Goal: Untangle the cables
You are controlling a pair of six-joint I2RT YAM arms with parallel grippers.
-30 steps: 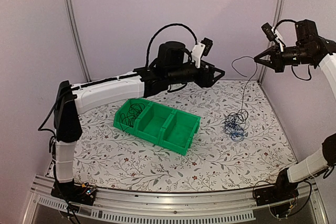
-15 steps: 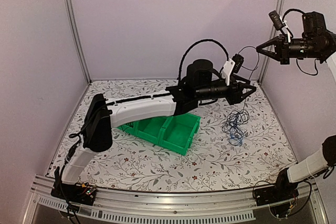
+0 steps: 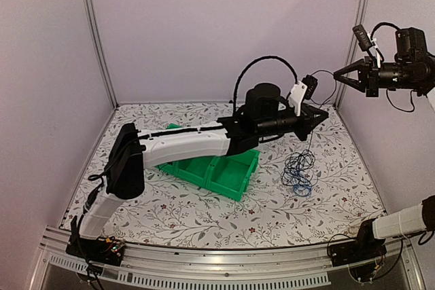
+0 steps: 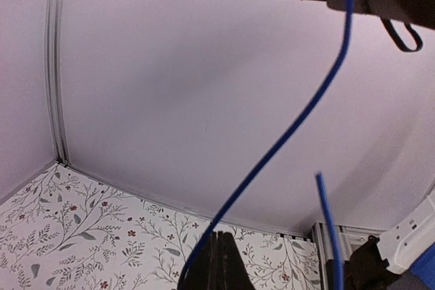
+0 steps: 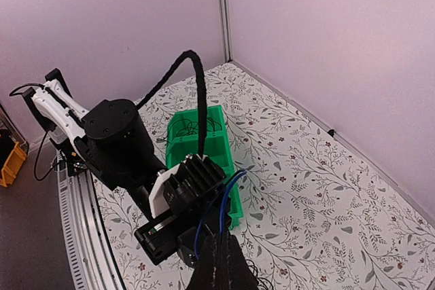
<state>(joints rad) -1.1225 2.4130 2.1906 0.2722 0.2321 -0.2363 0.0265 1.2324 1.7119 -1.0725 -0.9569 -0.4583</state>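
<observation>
Count: two arms, one green bin [image 3: 228, 174] with three compartments, and one loose tangle of cables [image 3: 298, 171], black and blue. The strands in the tangle are too fine to count.

The left arm [image 3: 183, 144] is stretched nearly level across the table [image 3: 204, 215], passing over the bin. The left gripper [image 3: 325, 114] points toward the right rear corner, above the tangle. The right arm [image 3: 414, 69] is raised high at the right wall, and the right gripper [image 3: 335, 76] points left, above and just beyond the left one.

In the left wrist view the left fingertips [image 4: 219, 263] are pressed together. A blue cable [image 4: 299, 117] rises from beside them in a slack curve to the right gripper overhead. In the right wrist view those fingertips [image 5: 217, 263] are also closed to a point, with blue strands looping up from them. In both cases the cable appears pinched, though the contact itself is hidden.

The tangle lies on the table right of the bin, apart from it, with thin strands climbing toward the left gripper.

The bin's far end compartment holds a bundle of black wire, seen from the right wrist. The other two compartments are partly in view and look empty.
</observation>
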